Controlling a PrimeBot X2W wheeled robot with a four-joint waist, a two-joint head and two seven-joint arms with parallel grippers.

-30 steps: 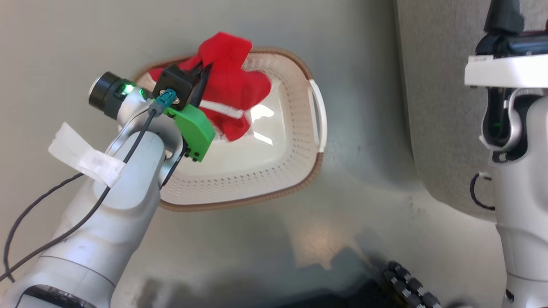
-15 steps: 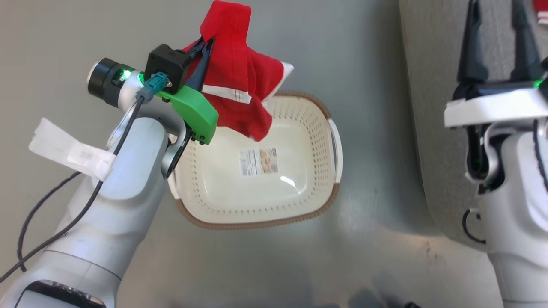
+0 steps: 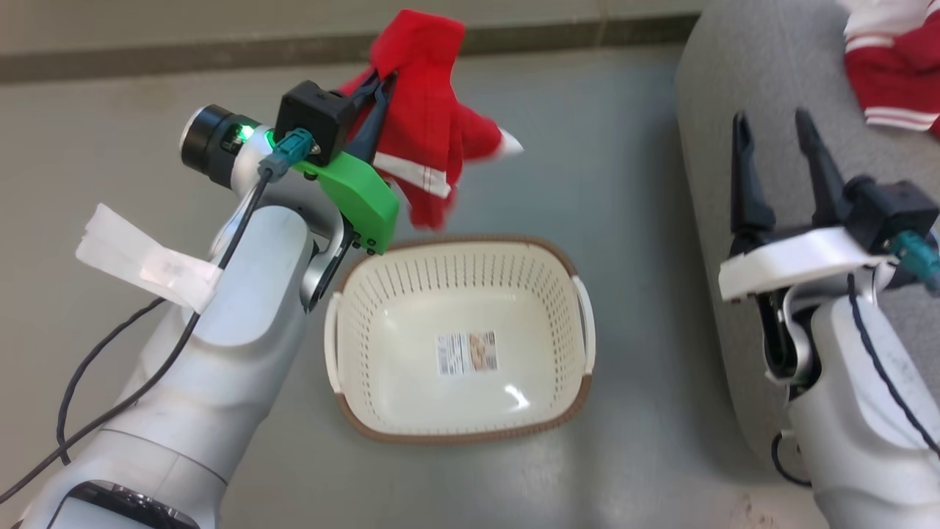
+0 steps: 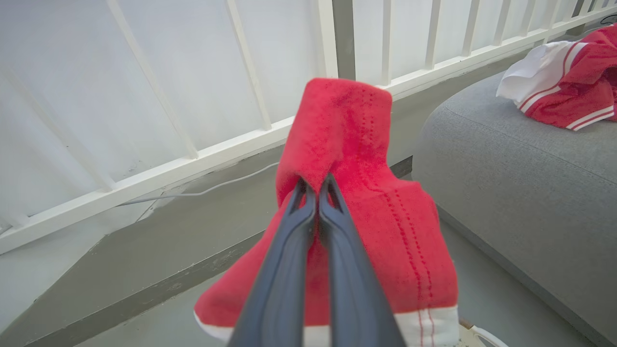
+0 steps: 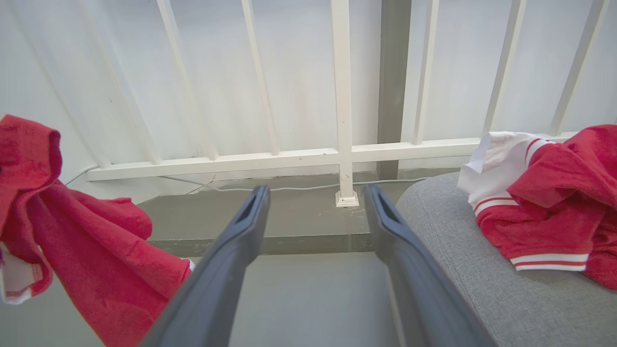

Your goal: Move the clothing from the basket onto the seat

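The carry step is in hand. The left gripper (image 3: 380, 82) is clamped shut on a red garment (image 3: 426, 139), pinching a fold near the top so the rest hangs free below the fingers, white trim at the hem. In the head view it hangs at 12 o'clock from the basket (image 3: 455, 435), lifted clear of the rim and touching nothing. The left wrist view confirms the pinch – both fingers meet on the cloth (image 4: 366, 144), with little fabric between the tips.

The basket sits on the floor, its bottom bare but for a label (image 3: 467, 353), so this looks like the last piece out. The sofa (image 3: 734, 88) lies at 3 o'clock from the basket, and a second garment (image 3: 892, 81) already rests on it at the view's 1 o'clock corner.

The right gripper (image 3: 769, 117) stands wide open and holds nothing, fingers up, over the sofa's near edge.

Next, the left arm needs a sweep toward 3 o'clock, high enough that the hanging hem clears the sofa's rounded edge, then a release over the cushion – best beside the second garment rather than at the lip, where soft cloth could slide off.
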